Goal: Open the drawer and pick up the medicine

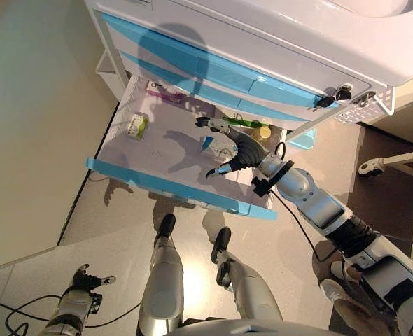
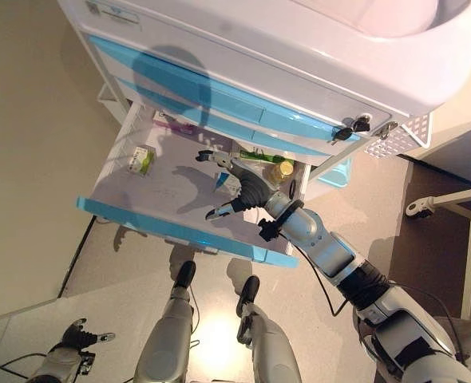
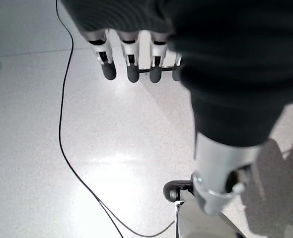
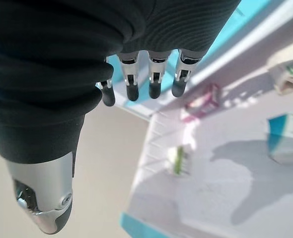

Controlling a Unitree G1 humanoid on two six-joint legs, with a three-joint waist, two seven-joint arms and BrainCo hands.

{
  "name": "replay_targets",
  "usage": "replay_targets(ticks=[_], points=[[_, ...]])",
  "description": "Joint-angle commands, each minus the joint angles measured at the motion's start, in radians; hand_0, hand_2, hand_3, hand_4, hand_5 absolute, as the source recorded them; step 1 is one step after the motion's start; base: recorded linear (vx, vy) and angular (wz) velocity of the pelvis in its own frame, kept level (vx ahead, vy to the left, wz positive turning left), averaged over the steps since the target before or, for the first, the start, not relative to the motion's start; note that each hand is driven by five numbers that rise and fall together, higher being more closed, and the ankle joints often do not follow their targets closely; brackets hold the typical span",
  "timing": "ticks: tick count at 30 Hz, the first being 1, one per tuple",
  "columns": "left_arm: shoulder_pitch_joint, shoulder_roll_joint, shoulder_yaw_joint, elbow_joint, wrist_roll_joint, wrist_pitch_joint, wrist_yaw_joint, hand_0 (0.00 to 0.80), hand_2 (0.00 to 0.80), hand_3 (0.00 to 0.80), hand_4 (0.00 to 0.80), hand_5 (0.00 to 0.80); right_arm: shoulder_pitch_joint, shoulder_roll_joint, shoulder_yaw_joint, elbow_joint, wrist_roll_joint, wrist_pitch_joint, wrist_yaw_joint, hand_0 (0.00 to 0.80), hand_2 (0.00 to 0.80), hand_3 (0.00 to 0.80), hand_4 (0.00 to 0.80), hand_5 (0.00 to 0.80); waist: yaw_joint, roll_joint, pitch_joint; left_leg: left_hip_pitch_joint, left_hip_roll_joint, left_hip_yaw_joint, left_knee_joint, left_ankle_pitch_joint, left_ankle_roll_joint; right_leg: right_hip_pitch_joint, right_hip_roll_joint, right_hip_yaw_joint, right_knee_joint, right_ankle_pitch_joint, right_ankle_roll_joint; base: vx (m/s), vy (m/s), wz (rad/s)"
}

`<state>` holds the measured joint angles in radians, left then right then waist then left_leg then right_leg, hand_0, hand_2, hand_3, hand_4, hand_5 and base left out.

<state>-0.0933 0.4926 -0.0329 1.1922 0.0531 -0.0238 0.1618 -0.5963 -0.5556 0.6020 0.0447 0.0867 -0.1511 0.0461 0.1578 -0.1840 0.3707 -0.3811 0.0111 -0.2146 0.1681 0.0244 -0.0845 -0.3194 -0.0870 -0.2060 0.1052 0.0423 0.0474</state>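
Drawer [image 1: 122, 150] pulled open, middle floor bare. Obstacles: green box [image 1: 136, 126] left, blue-white box [image 1: 217, 145] right, pink item [image 1: 166, 96] far under cabinet front [image 1: 213, 70].

Left hand [image 3: 136, 54] open, fingers straight, over pale floor [image 3: 62, 148]

Keys [image 1: 334, 96]: dark, hanging at the cabinet's front, right of the blue drawer fronts.
White basket [image 1: 364, 106]: perforated, fixed to the cabinet's right side, just beside the keys.
Blue bin [image 1: 302, 139]: on the floor, partly hidden under the cabinet's right end.
White frame with caster [image 1: 385, 165]: on the darker floor, right of the cabinet.
Wall: beige, at left.
Floor: pale speckled in front.
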Motion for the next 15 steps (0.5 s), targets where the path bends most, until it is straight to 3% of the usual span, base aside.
replay_targets(ticks=[1, 15], points=[[0.018, 0.031, -0.006, 0.01, -0.004, 0.005, 0.024, 0.0, 0.0, 0.0, 0.0, 0.0, -0.05, 0.035, 0.008, 0.006, -0.066, -0.035, -0.055, 0.0, 0.0, 0.0, 0.0, 0.0, 0.014, -0.02, -0.019, -0.028, -0.071, -0.014, 0.006, 0.004, 0.079, -0.015, -0.031, -0.003, 0.082, -0.035, 0.063, -0.001, 0.007, 0.06], [-0.007, 0.002, -0.072, 0.021, -0.003, 0.005, 0.044, 0.0, 0.0, 0.0, 0.0, 0.0, -0.162, 0.146, 0.027, 0.325, -0.26, 0.024, -0.189, 0.0, 0.0, 0.0, 0.0, 0.0, 0.028, 0.014, -0.009, -0.04, -0.082, -0.031, 0.014, 0.004, 0.082, -0.023, -0.039, -0.017, 0.1, -0.045, 0.059, 0.009, 0.002, 0.02]])
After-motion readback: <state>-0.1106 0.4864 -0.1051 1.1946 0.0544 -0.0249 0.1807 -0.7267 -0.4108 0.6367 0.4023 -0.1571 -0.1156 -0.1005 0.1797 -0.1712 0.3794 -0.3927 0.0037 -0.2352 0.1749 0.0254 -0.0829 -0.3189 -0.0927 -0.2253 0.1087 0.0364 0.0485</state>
